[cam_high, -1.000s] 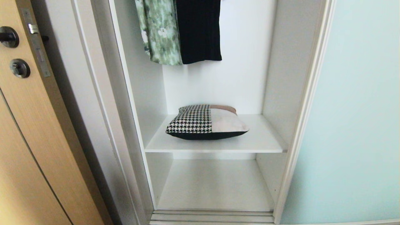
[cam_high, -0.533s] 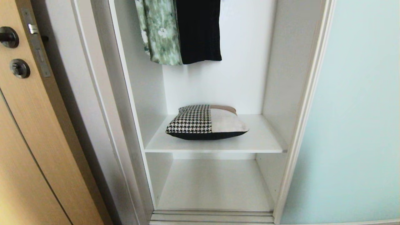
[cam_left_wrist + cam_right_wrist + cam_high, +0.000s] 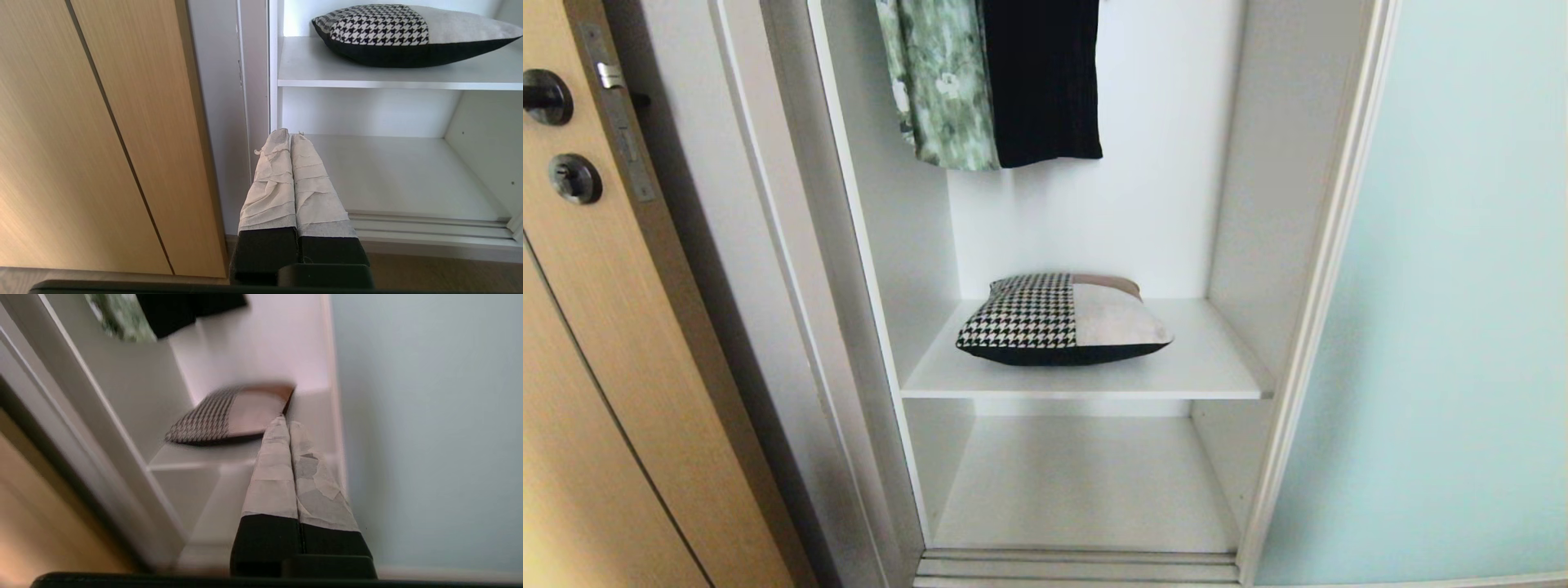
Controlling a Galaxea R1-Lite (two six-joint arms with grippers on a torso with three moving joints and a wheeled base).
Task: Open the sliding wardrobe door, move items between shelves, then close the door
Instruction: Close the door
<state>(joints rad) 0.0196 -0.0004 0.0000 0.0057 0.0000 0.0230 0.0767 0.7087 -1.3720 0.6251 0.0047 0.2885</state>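
Observation:
The sliding wardrobe door [image 3: 1445, 286], a frosted pale aqua panel, stands slid to the right, leaving the white compartment open. The houndstooth and grey-beige cushion [image 3: 1062, 320] lies flat on the upper shelf [image 3: 1217, 363]. The lower shelf [image 3: 1086, 482] below it is bare. Neither gripper shows in the head view. My left gripper [image 3: 289, 136] is shut and empty, low in front of the compartment's left post, with the cushion [image 3: 408, 34] above it. My right gripper [image 3: 286, 422] is shut and empty, pointing toward the cushion [image 3: 233, 416] close beside the sliding door [image 3: 429, 416].
A green floral garment [image 3: 939, 82] and a black garment [image 3: 1041, 82] hang above the cushion. A tan wood door [image 3: 596, 327] with a black knob [image 3: 543, 96] stands to the left of the wardrobe. The floor track [image 3: 1078, 567] runs along the compartment's foot.

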